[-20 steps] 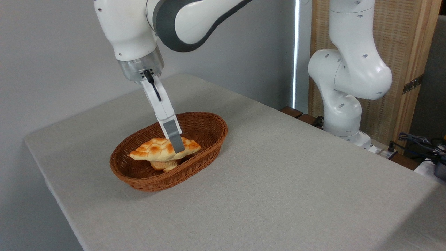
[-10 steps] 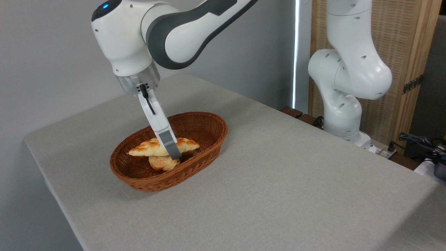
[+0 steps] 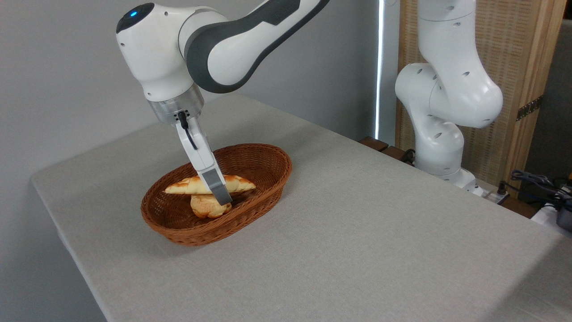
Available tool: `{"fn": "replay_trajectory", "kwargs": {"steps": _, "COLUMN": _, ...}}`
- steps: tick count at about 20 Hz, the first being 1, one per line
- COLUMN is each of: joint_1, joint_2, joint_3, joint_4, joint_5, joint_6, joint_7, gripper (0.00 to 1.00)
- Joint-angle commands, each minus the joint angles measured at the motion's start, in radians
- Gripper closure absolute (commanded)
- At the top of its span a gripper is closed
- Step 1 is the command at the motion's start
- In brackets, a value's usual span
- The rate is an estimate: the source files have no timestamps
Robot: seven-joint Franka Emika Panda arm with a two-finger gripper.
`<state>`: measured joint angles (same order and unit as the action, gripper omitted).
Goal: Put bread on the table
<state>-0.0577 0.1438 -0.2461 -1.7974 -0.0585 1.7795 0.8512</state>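
Observation:
The bread, a long golden braided loaf, lies level across a small round bun inside the brown wicker basket on the grey-beige table. My gripper reaches steeply down into the basket at the loaf's middle. One grey fingertip crosses in front of the loaf, and its tip reaches down to the bun. The other finger is hidden behind it, so the gap between the jaws does not show.
The arm's white base stands past the table's far right edge, before a wooden screen. Cables lie at the far right. Bare cloth spreads in front of and right of the basket.
The wrist has come down and shifted left, and the fingertip has sunk lower in the basket. The loaf, tilted with its top showing before, now lies level and edge-on.

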Motion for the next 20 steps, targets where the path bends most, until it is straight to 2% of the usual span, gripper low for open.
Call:
{"fn": "replay_trajectory", "kwargs": {"steps": 1, "joint_1": 0.005, "joint_2": 0.002, "joint_3": -0.001, "joint_4": 0.0, "joint_5": -0.001, "joint_6": 0.018, "joint_7": 0.017, "gripper": 0.68}}
{"fn": "replay_trajectory", "kwargs": {"steps": 15, "joint_1": 0.007, "joint_2": -0.009, "joint_3": 0.01, "joint_4": 0.007, "joint_5": -0.012, "joint_6": 0.017, "joint_7": 0.012, "gripper": 0.67}}
{"fn": "replay_trajectory", "kwargs": {"steps": 18, "joint_1": 0.015, "joint_2": -0.016, "joint_3": 0.016, "joint_4": 0.033, "joint_5": -0.073, "joint_6": 0.015, "joint_7": 0.002, "gripper": 0.67}}
{"fn": "replay_trajectory", "kwargs": {"steps": 20, "joint_1": 0.016, "joint_2": -0.016, "joint_3": 0.037, "joint_4": 0.061, "joint_5": -0.095, "joint_6": 0.001, "joint_7": -0.004, "gripper": 0.67}}
